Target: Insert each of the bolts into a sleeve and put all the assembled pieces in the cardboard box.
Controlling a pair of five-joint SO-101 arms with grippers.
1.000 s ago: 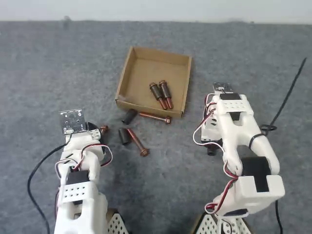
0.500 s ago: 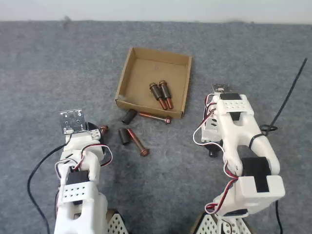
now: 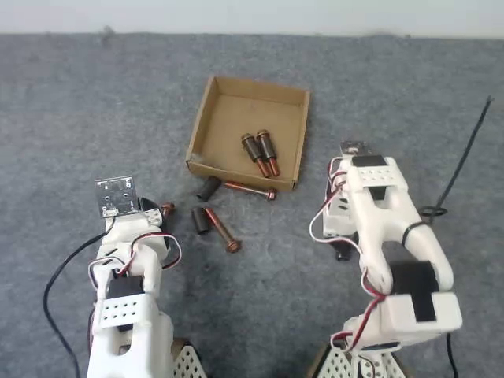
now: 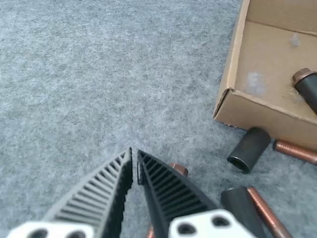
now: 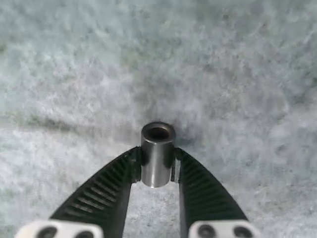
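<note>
So the right end effector (image 5: 157, 154) is clamped on a dark sleeve (image 5: 158, 156), gripping it about mid-body, with the open bore poking out past the fingertips just above the grey tabletop (image 3: 94, 102). The left end effector (image 4: 133, 156) is closed down to a sliver at the tips. It looks to me like it has nothing in the jaws and a copper bolt (image 4: 177, 169) lies on the tabletop beneath them, but one finger hides most of the shank, so take that with a grain of salt. If the next step is mating the two, I'd swing the bore to face the bolt tip and get both axes in line before pushing. The grip is a side pinch on a smooth round part, so a crooked push will probably twist the sleeve. Go slow and let the tip find the hole. Further out, mid-frame in the high view, are two loose sleeves (image 3: 209, 187) and two loose bolts (image 3: 250, 189). They sit just below the cardboard box (image 3: 236, 173) at upper centre. It has two assembled pieces (image 3: 260, 153) inside.
</note>
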